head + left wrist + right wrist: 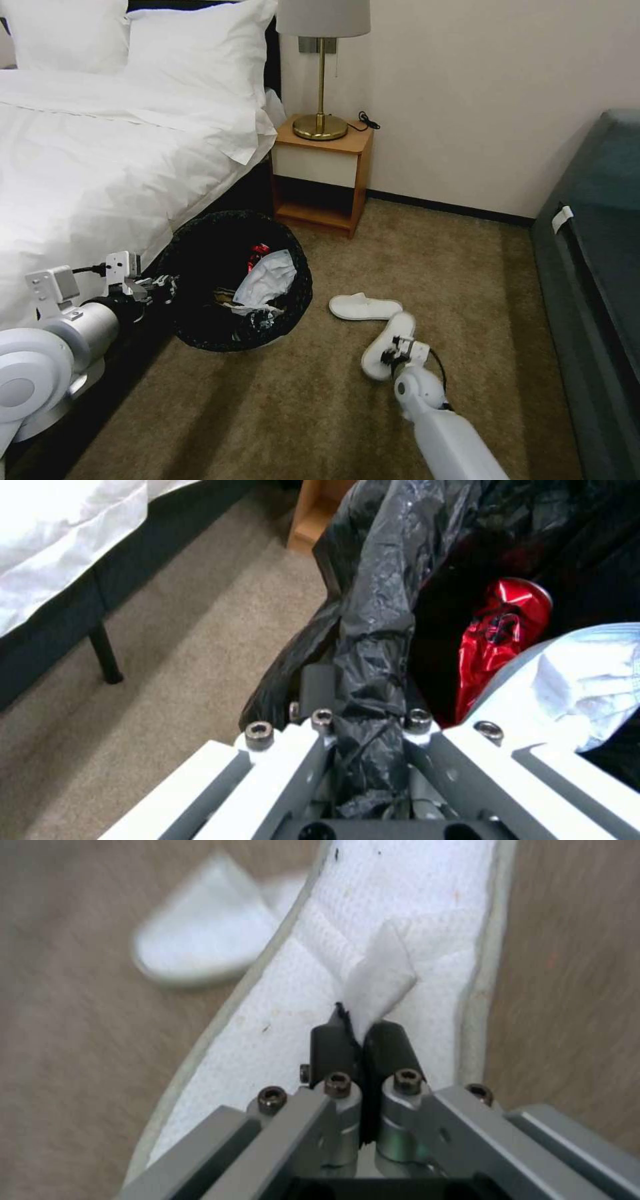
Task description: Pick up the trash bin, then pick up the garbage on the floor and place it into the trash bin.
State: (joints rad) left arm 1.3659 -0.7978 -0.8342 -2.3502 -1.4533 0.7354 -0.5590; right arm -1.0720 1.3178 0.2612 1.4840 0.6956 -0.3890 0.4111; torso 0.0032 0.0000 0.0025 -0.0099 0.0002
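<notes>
- Far left, the white bed (100, 153) runs out of the frame, so its full width is cut off; a dark bed leg (105, 655) stands on the brown carpet (280, 400).
- The left gripper (157, 288) is clamped on the left rim of the trash bin (200, 260), its jaws pinched narrow over a bunched fold of the black bag liner (373, 645). The bin tilts with its mouth toward me, beside the bed.
- Inside the bin lie a crumpled white tissue (267, 280) and a red can (500, 630). The can is dented, and any writing on it is too creased to read. Darker scraps lower in the bin are hard to make out.
- Behind the bin, a wooden nightstand (323, 177) holds a brass lamp (321, 87), its shade cut off by the top edge.
- Two white slippers lie on the carpet: the far slipper (363, 307) lies flat, just beside the near slipper (387, 343).
- The right gripper (395, 352) is down on the near slipper, its jaws closed tight on a raised pinch of the slipper's white strap (380, 975).
- Far right, a dark green sofa (593, 253) carries a small white tag (562, 219); no lettering is legible.
</notes>
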